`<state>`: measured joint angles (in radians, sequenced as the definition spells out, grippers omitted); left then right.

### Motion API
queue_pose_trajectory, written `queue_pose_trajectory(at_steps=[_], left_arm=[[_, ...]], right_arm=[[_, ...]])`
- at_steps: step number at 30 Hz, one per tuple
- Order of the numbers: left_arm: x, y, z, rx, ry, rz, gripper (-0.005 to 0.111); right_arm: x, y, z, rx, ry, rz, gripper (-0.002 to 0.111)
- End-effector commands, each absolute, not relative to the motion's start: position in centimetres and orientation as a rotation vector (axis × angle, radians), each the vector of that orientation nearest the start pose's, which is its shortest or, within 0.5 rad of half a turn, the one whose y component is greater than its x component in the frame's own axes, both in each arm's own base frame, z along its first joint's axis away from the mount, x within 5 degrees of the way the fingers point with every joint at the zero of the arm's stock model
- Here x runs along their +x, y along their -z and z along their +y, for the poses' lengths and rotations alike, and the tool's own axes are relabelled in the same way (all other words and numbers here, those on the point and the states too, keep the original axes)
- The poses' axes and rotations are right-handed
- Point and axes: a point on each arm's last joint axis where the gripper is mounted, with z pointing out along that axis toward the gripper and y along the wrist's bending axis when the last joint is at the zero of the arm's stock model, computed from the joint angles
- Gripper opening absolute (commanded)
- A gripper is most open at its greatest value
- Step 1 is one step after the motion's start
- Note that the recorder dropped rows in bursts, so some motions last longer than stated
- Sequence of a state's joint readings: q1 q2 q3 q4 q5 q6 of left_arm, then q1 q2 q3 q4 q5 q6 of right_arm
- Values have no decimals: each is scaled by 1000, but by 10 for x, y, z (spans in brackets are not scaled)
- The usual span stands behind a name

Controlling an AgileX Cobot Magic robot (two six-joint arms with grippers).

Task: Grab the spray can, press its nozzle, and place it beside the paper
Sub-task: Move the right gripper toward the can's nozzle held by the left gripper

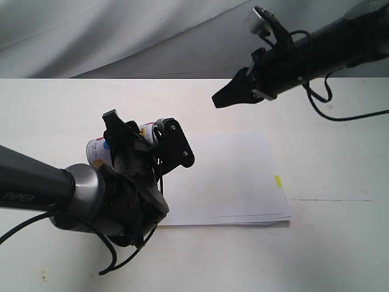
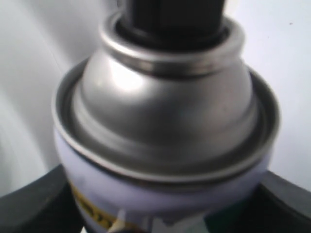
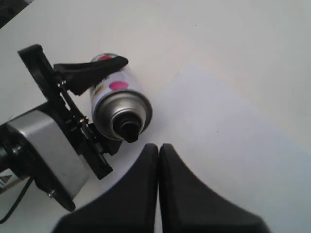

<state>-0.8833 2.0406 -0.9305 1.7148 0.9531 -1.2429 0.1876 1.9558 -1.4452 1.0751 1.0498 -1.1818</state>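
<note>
My left gripper is shut on the spray can, just left of the paper. The can's white dotted label shows between the black fingers. The left wrist view is filled by the silver dome and black nozzle, with fingers on both sides of the can body. My right gripper hangs shut and empty above the paper's far edge. In its wrist view the gripper's tips sit close beside the nozzle of the spray can, apart from it.
The paper has a small yellow tab at its right edge. The white table ends at a grey backdrop. A black cable trails from the right arm over the table's right side.
</note>
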Motion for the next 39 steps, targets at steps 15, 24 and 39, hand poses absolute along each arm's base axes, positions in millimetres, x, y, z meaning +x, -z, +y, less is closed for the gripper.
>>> queue_pose_trajectory(at_steps=[15, 24, 39], left_arm=[[279, -125, -224, 1050, -946, 1812, 0], [279, -125, -224, 1068, -957, 1805, 0], [279, -125, -224, 1072, -959, 1804, 0]], right_arm=[[367, -191, 113, -818, -1209, 2089, 0], [362, -194, 116, -879, -1270, 2044, 0], [357, -192, 158, -1004, -1181, 1932, 0]])
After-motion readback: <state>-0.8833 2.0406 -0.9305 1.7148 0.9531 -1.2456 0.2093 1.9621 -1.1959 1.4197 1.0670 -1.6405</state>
